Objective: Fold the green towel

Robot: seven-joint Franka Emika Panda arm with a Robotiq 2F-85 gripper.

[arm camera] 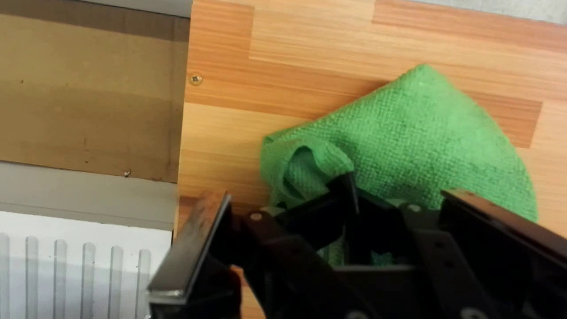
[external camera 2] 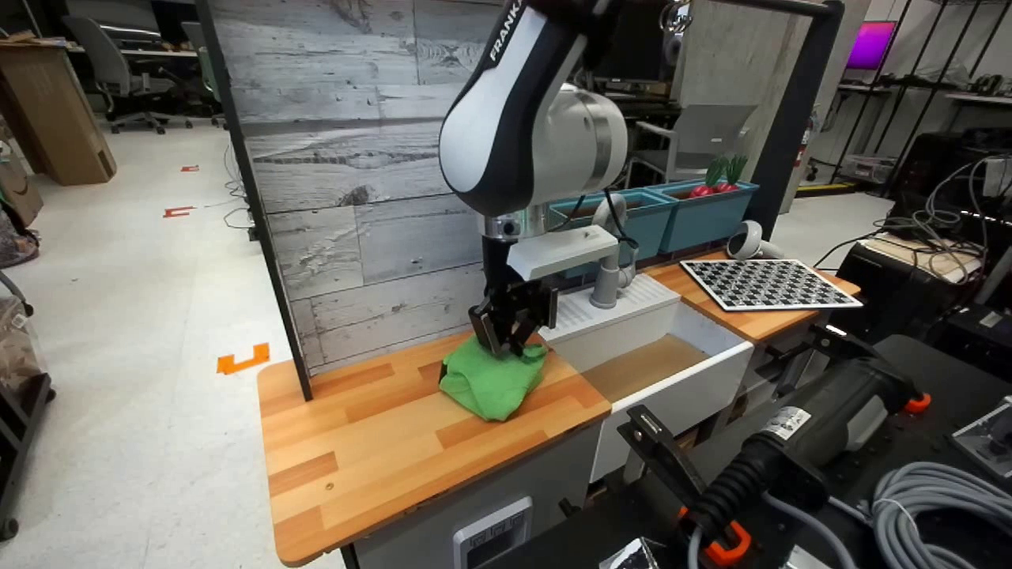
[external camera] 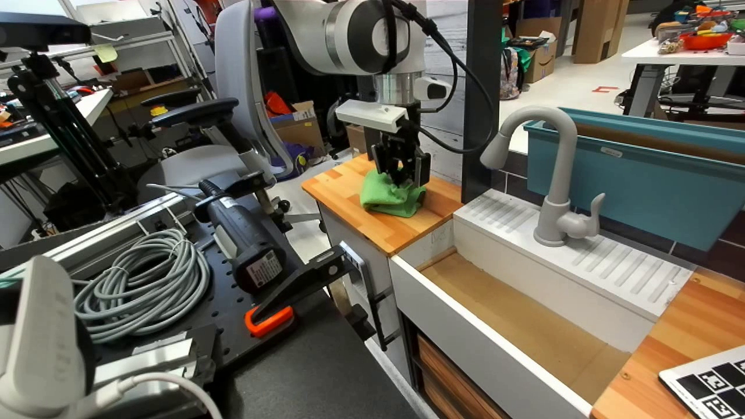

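Observation:
The green towel lies crumpled and partly folded on the wooden counter, and it shows in both exterior views (external camera: 381, 196) (external camera 2: 492, 389). In the wrist view the towel (arm camera: 434, 137) spreads to the right, with a rounded loop at its left end. My gripper (arm camera: 347, 184) points down, and its fingertips meet at the towel's raised fold beside that loop. It is shut on a bit of the towel there. The gripper also shows in both exterior views (external camera: 400, 179) (external camera 2: 507, 346), low over the towel. The towel part under the fingers is hidden.
The wooden counter (external camera 2: 356, 450) ends at the white sink (external camera: 495, 349), which has a grey faucet (external camera: 559, 174). A grey plank wall (external camera 2: 340, 182) stands behind the counter. A teal planter (external camera: 628, 174) is behind the sink. A checkered board (external camera 2: 771, 283) lies beyond the sink.

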